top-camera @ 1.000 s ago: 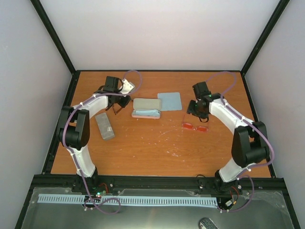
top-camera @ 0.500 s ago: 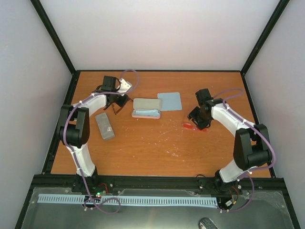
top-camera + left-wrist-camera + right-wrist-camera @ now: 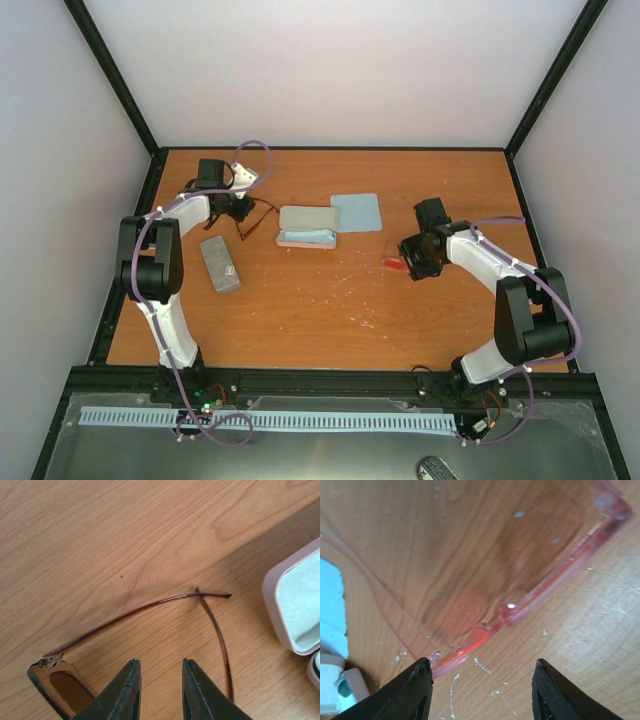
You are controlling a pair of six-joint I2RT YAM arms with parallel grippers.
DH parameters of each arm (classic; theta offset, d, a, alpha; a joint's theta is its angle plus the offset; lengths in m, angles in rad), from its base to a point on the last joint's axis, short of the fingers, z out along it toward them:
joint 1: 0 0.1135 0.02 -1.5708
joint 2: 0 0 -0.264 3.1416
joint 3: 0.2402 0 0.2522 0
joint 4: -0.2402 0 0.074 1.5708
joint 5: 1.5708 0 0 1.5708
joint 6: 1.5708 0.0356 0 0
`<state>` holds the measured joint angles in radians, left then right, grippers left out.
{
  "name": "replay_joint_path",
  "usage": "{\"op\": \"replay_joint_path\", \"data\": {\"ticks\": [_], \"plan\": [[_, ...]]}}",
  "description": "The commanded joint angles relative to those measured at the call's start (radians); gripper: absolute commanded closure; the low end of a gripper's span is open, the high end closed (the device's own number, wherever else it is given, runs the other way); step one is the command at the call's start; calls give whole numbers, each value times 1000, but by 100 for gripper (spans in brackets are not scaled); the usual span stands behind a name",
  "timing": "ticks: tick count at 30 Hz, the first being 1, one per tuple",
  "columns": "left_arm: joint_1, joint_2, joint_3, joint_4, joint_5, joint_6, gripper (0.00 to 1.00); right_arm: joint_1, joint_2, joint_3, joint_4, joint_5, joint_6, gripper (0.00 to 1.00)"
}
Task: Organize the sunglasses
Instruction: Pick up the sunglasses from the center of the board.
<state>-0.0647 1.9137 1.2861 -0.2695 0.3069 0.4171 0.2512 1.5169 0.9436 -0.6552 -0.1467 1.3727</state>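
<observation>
Red glasses (image 3: 506,612) now lie under the lowered, open right tool (image 3: 481,665), ready for grasping; left tool (image 3: 160,662), slightly open, hovers over brown glasses (image 3: 150,605).

overhead from behind, wrist views close above table (image 3: 300,300)

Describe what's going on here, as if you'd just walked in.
A robot is sorting sunglasses on a table. The left gripper sits low over the brown pair, beside an open case. Its jaws are narrow, and it isn't gripping the frame yet. The right gripper hangs open close over the red pair. Neither pair is in a case yet.
</observation>
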Motion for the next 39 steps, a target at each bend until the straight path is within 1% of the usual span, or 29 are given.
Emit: {"op": "replay_joint_path", "data": {"ticks": [1, 9, 16, 22, 24, 26, 29, 34, 37, 39], "plan": [[30, 28, 52, 19, 35, -5, 77, -7, -2, -42, 35, -3, 114, 47], [53, 55, 75, 14, 42, 0, 77, -20, -5, -96, 78, 32, 179, 51], [65, 77, 91, 9, 41, -2, 77, -46, 39, -94, 109, 39, 192, 51], [73, 95, 108, 6, 37, 3, 77, -58, 106, -71, 129, 16, 175, 55], [75, 102, 114, 4, 38, 4, 77, -58, 129, -60, 131, 5, 169, 59], [77, 108, 121, -1, 37, 5, 77, -58, 148, -52, 130, -5, 165, 67], [78, 117, 133, -6, 41, 7, 77, -58, 160, -45, 127, -17, 156, 75], [78, 127, 160, -19, 78, -5, 77, -58, 157, -38, 119, -38, 129, 96], [78, 127, 198, -53, 133, -20, 77, -58, 132, 8, 92, -33, 59, 97], [77, 119, 235, -84, 188, -32, 77, -58, 117, 69, 72, -25, -45, 97]]}}
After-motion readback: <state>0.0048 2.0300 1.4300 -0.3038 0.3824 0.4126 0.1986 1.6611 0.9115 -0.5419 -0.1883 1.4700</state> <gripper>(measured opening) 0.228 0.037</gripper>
